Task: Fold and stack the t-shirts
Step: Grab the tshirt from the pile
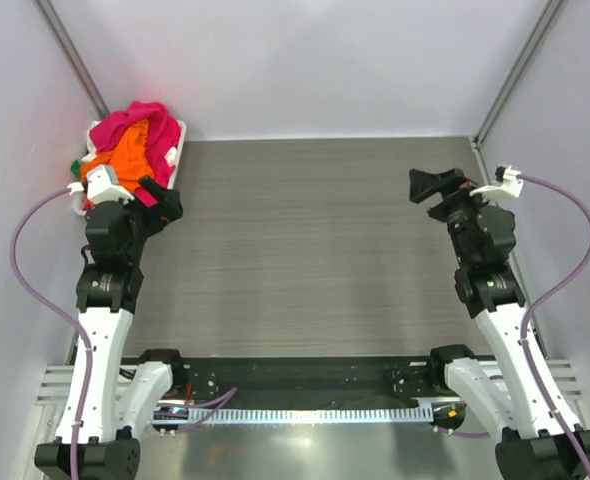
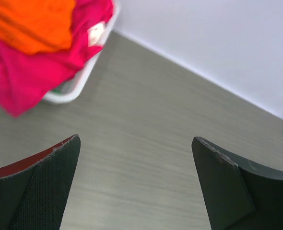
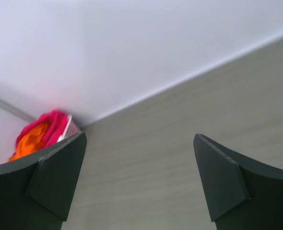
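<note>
Top external shows t-shirts heaped in basket.

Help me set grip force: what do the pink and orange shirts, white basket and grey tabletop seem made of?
Magenta-pink t-shirt and bright orange t-shirt: soft matte cloth, probably cotton; they crumple and drape over the rim. White basket: smooth rigid plastic, it seems, with a thin curved rim. Grey streaked table: likely matte wood-grain laminate.
</note>
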